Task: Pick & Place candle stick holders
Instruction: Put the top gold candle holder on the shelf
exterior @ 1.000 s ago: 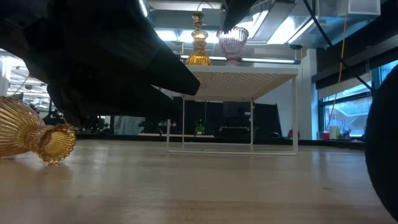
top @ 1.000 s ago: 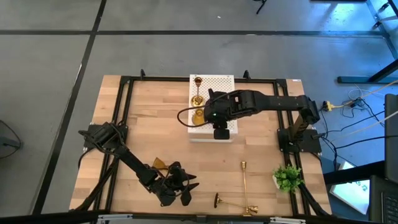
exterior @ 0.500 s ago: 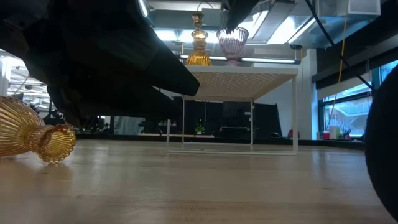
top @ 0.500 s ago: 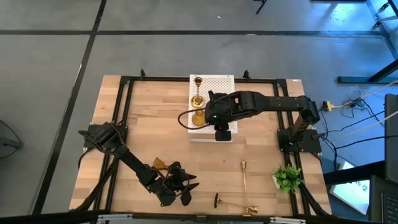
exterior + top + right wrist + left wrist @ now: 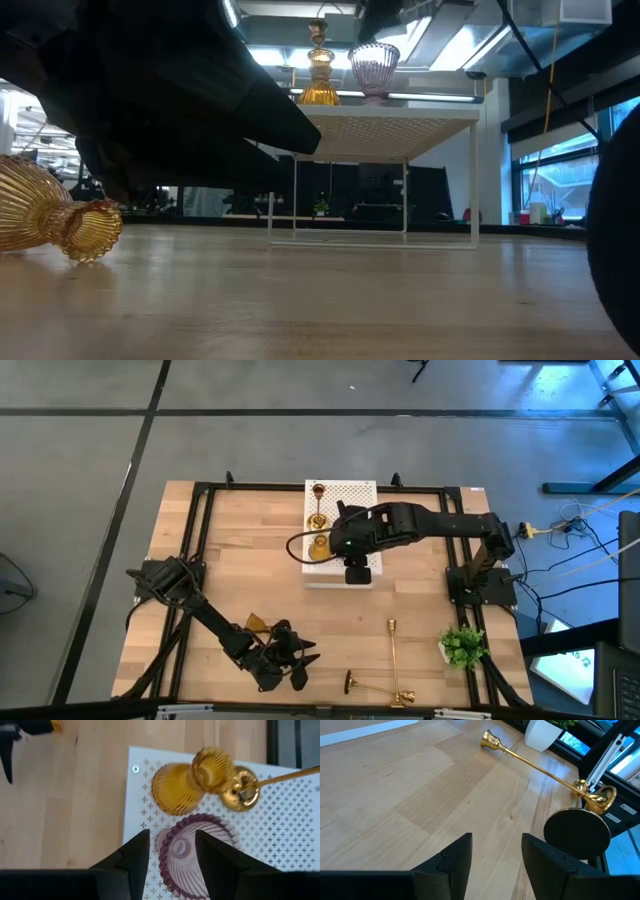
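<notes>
glass of the purple holder (image 5: 187,857), standing on the white box (image 5: 280,820) at table's 12 o'clock, is judged fragile and slippery; right end effector (image 5: 172,851) is held apart above it; stem grasp is advised.

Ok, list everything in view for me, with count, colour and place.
table: one, light wood, under everything.
white perforated box: one, white, far centre of the table.
brass candlesticks: three, shiny gold; one upright on the box, two lying at the table's front right.
amber glass holders: two, amber; one upright on the box, one lying on its side by the left arm.
purple glass holder: one, pinkish-purple, upright on the box.
green plant: one, green, white pot, right edge.
left hand: open, empty, low at the front.
right hand: open, above the purple glass holder.
</notes>
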`<state>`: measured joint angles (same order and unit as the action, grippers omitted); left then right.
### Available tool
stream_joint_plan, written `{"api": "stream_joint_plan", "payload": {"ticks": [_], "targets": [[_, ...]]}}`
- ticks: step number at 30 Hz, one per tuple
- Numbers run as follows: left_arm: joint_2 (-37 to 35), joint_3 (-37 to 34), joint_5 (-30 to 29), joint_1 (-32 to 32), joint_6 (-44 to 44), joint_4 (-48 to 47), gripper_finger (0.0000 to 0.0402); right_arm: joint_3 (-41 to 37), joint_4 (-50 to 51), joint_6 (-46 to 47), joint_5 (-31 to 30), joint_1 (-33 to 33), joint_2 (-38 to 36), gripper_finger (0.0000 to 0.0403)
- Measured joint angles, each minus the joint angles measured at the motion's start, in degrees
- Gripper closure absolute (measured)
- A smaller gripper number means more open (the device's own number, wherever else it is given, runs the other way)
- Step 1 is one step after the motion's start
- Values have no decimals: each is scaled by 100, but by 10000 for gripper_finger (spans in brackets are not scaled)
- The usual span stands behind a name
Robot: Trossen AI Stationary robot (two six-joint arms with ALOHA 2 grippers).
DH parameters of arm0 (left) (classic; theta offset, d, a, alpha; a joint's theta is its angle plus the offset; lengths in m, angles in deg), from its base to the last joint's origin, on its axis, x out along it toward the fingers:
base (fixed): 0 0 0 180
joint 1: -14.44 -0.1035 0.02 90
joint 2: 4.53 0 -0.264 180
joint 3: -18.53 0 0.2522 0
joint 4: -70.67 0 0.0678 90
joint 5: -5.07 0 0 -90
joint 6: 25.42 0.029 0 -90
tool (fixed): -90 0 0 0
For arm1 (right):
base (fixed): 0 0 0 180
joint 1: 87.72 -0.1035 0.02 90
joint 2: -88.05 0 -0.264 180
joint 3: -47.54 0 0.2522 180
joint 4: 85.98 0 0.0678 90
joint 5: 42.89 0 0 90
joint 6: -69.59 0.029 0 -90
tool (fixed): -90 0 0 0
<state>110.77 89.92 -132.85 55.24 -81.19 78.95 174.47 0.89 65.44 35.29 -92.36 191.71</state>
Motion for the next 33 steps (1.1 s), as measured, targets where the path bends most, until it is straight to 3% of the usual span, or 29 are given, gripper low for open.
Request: {"api": "stream_joint_plan", "payload": {"ticks": [10,17,21,33], "targets": [[0,0,4,11,0,-2,236,741,313,-31,-488,-76,-2,215],[0,0,7,33,0,-2,236,1289,374,108,289,-433,-12,213],[0,0,7,83,0,0,236,1302,400,373,735,-780,-11,219],[0,2,313,24,418,48,236,1302,595,2053,550,-2377,-7,224]]}}
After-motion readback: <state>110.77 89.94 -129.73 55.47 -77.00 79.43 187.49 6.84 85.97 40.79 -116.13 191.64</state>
